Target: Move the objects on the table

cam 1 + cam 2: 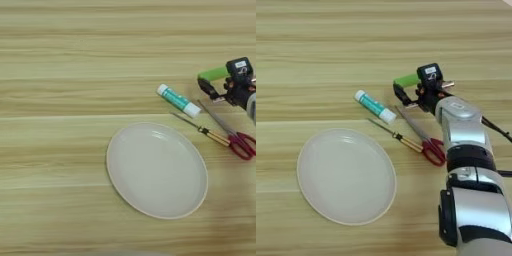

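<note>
Wood-grain table [60, 60] fills both views, its light tan surface streaked from side to side. Near the middle a shallow white oval plate [346, 176] is set flat on the wood, with nothing lying in it. Just beyond the plate's far right rim a white tube with teal label [375, 106] lies slantwise, its capped end toward the upper left. Beside it, to the right, a thin screwdriver with amber-yellow handle [401, 138] is stretched out diagonally, its metal tip pointing up and left toward the tube. A pair of scissors with red handles [426, 139] lies along the same slant (the blades are closed, and the screwdriver's handle end is met by the red loops; whether one lies on top of the other cannot be told).

Further back and to the right, a flat bright-green rectangular block [406, 80] is seen above the table, only its left part showing. The right gripper [412, 90] is reached in from the lower right on a silver forearm [463, 132], and its black fingers [401, 94] are placed at the green block: one finger is seen in front of the block and a black housing behind it. Whether the block is actually clamped cannot be told from these views.
</note>
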Robot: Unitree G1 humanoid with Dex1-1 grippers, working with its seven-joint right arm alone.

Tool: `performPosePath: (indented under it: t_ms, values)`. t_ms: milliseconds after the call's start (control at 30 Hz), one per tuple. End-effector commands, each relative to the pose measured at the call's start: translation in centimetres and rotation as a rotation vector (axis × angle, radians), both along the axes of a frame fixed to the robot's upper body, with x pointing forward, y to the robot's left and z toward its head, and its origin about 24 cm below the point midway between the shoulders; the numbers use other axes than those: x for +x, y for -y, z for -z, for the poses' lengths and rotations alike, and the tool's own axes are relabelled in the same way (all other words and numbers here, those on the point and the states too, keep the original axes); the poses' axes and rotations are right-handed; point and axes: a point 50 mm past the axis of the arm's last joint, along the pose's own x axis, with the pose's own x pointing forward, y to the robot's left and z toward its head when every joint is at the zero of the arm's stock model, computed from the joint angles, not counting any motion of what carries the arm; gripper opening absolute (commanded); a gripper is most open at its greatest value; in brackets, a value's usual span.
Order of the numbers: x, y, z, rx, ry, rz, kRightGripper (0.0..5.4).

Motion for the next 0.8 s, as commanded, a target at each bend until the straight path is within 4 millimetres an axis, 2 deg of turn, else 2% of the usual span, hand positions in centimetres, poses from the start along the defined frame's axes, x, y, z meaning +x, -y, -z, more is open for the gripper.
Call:
performPosePath:
  t_ms: [33,300,800]
  values:
    - [1.3,1.5,-4.6,-0.062,0.154,0.057,4.53]
    - [0.9,2.5,-2.4,-0.093,0.072,0.113,4.53]
    - [-0.4,3.7,0.2,-0.106,-0.025,0.194,4.53]
